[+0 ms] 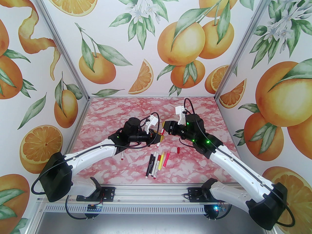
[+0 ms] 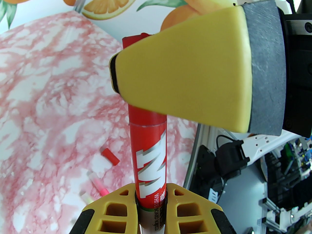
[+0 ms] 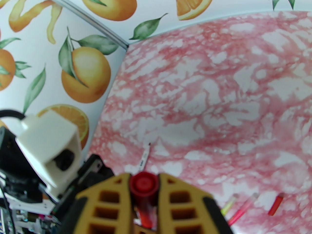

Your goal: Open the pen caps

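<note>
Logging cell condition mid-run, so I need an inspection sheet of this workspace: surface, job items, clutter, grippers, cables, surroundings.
Surface: pink marbled tabletop, flat, no spills seen.
Job's things: red marker held in the air between both grippers, marker cap still on; loose red cap lying right of the row of pens; single pen partly under the left arm.
Clutter: nothing seen.
Grippers: left gripper shut on the red marker's barrel; right gripper shut on the marker cap.
Cables: black cables loop above each wrist, clear of the pens.
Surroundings: orange-print walls on three sides.
</note>
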Available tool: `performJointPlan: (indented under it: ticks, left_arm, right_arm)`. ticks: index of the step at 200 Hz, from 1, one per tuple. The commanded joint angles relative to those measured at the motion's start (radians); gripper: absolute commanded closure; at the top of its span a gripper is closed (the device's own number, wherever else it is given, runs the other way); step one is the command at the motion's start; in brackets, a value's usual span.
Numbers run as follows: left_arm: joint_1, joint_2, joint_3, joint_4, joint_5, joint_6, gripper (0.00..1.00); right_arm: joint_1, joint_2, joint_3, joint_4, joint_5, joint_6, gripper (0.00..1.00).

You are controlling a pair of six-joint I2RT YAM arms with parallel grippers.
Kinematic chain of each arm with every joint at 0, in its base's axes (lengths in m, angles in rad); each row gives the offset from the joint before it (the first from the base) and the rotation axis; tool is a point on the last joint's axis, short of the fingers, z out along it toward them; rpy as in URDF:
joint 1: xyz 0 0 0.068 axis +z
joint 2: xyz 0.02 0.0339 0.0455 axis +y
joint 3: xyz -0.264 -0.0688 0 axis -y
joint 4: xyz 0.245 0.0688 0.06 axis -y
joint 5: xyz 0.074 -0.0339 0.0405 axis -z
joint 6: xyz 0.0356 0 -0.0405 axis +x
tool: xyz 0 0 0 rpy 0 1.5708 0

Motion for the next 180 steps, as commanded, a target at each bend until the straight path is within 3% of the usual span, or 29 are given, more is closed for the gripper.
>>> performJointPlan:
  ticks: [1,53,78,113,180]
  left_arm:
    - [-0.036,0.021,-0.075,-0.19,0.122,0.01,1.0]
    - [-0.062,0.014,-0.109,-0.143,0.038,-0.001,1.0]
    - [-0.071,0.027,-0.111,-0.142,0.04,0.0,1.0]
    - [-0.072,0.028,-0.104,-0.15,0.056,0.0,1.0]
    - [-0.053,0.001,-0.044,-0.18,0.069,-0.007,1.0]
  right_arm:
    - [-0.034,-0.041,0.091,0.289,0.099,0.009,1.0]
    - [-0.102,-0.025,0.064,0.462,0.035,0.317,1.0]
    - [-0.102,-0.017,0.081,0.454,0.023,0.294,1.0]
    - [-0.058,-0.018,0.136,0.31,0.075,0.116,1.0]
    - [-0.031,-0.031,0.096,0.325,0.03,0.088,1.0]
